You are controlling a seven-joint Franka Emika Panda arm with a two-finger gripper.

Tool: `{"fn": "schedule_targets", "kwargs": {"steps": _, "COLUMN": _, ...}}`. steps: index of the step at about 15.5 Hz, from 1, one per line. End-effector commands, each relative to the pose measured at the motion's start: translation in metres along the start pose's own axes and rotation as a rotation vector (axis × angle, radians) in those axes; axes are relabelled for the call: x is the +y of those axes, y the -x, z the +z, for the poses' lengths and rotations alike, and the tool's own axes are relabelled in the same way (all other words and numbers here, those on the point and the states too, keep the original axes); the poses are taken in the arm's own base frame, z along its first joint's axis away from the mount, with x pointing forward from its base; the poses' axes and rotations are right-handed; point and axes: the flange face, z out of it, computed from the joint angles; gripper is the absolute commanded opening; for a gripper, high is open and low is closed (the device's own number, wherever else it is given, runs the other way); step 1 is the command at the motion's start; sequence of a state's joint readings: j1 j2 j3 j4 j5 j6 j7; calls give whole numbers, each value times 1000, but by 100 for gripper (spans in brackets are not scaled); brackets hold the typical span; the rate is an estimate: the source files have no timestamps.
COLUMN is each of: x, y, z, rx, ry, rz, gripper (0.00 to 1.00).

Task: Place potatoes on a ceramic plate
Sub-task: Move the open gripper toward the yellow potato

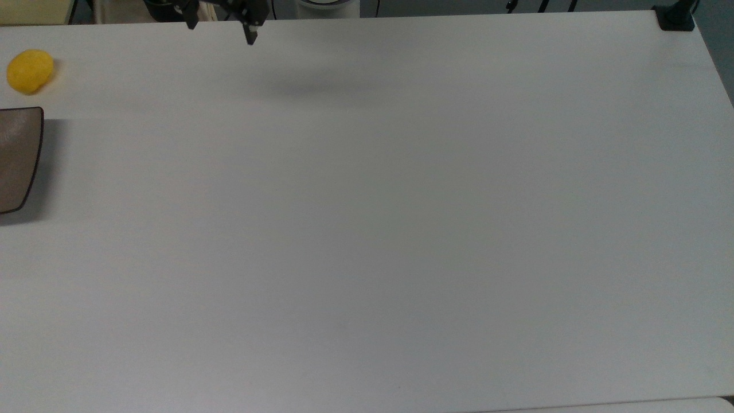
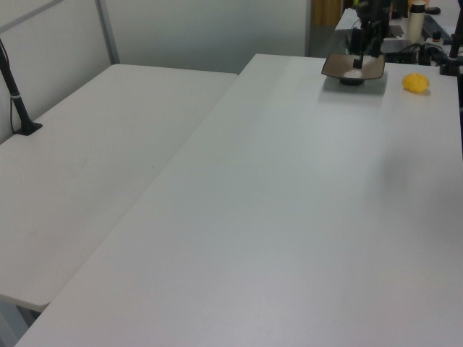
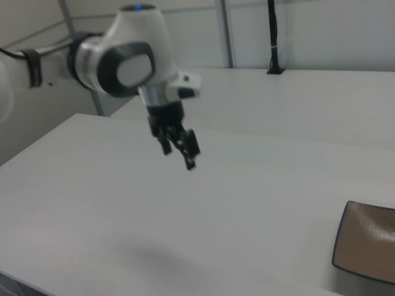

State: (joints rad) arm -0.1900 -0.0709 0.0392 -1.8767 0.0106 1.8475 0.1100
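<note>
Top view shows the potato (image 1: 30,70) lying on the table (image 1: 367,229) just beside the plate (image 1: 17,158), untouched. The gripper (image 3: 179,148) hangs well apart from both, fingers spread and empty. Smooth and egg-shaped, it looks light but likely slippery; pinching across its narrow middle seems safest.

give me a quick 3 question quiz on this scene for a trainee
1. True or false: the potato already lies on the ceramic plate.
2. Multiple choice: the gripper is a) shut on the potato, b) open and empty above the table, c) resting on the plate.
3. In the left view, on which side of the plate is the potato?

Key: 1 false, it lies on the table apart from the plate. 2 b. 3 the left view's right.
</note>
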Motion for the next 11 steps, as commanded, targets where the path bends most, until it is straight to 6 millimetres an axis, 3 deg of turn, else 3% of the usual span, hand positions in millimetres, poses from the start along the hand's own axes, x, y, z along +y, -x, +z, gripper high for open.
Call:
{"fn": "schedule_targets", "kwargs": {"steps": 1, "x": 54, "y": -2, "z": 18, "rx": 78, "ry": 2, "rz": 123, "gripper": 100}}
{"fn": "schedule_targets", "kwargs": {"steps": 4, "x": 104, "y": -10, "z": 15, "rx": 153, "ry": 22, "rz": 197, "gripper": 100}}
{"fn": "schedule_targets", "kwargs": {"steps": 7, "x": 162, "y": -18, "z": 33, "rx": 189, "ry": 71, "rz": 264, "gripper": 100}}
{"fn": "schedule_targets", "kwargs": {"steps": 11, "x": 210, "y": -23, "z": 69, "rx": 164, "ry": 136, "rz": 299, "gripper": 100}}
